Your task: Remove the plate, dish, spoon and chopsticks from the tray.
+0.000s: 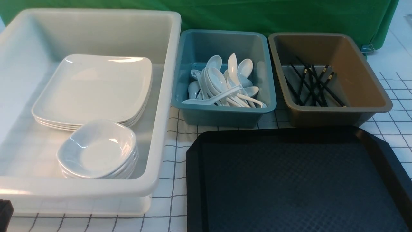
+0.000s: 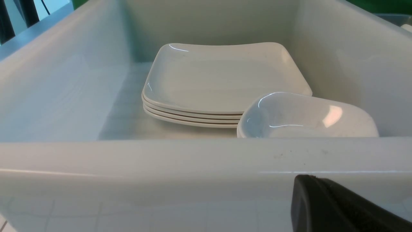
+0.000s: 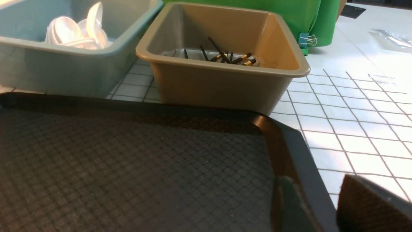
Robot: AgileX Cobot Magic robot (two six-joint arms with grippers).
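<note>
A: What colour was the big rectangular plastic tray [image 1: 299,180]?
B: Black, with a diamond-textured pattern all over. The cloth-covered table [image 1: 394,129] under it was white with thin dark grid lines.
A: And the containers?
B: The large plastic tub [image 1: 161,96] was white, holding glossy white square plates [image 1: 93,88] and white bowls [image 1: 96,149]. The teal bin [image 1: 225,112] held white spoons [image 1: 222,85]; the brown bin [image 1: 363,80] held black chopsticks [image 1: 313,85] with gold bands. The backdrop cloth [image 1: 257,14] was green

Bright, even light; glare on plates [image 1: 93,88]; soft focus.
</note>
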